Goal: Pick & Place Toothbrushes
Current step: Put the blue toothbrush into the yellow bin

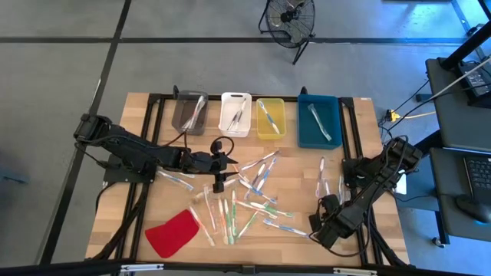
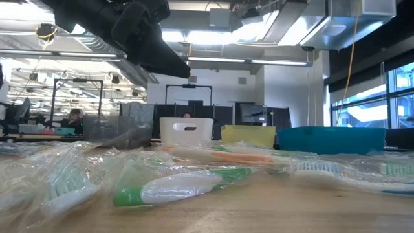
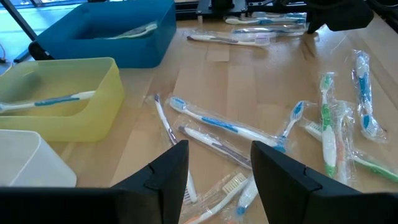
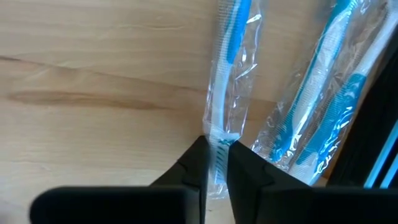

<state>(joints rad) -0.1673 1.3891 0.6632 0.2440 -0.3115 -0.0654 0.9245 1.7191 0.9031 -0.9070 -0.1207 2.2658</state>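
Wrapped blue toothbrush (image 4: pixel 225 93) sits right under my right wrist camera, bristle end pinched between my right gripper (image 4: pixel 214 167) fingers, which are nearly closed on it. Two more blue wrapped ones (image 4: pixel 323 106) lie just beside it on the wood. From above, my right gripper (image 1: pixel 316 227) is low at the table's front right, at the end of the scattered toothbrushes (image 1: pixel 245 201).

Count from above: the loose pile is too overlapped to count exactly, roughly twenty, spread across the table middle, green, blue and orange handles, most in clear wrap. About four more lie apart near the right arm (image 1: pixel 322 178).

Bins, four in a row at the far edge: grey bin (image 1: pixel 189 112), white bin (image 1: pixel 235 113), yellow bin (image 1: pixel 270 118), blue bin (image 1: pixel 318 120). Each holds brushes; grey and white show about two, yellow and blue one each, as far as I can tell.

My left gripper (image 1: pixel 221 163) hangs over the pile's left side, fingers (image 3: pixel 163 180) spread, nothing between them. Its wrist view shows about ten brushes ahead, plus the one in the yellow bin (image 3: pixel 56 99).

One red flat piece (image 1: pixel 173 233) at front left. One fan (image 1: pixel 289 18) on the floor beyond the table. No writing or brand I can read anywhere.
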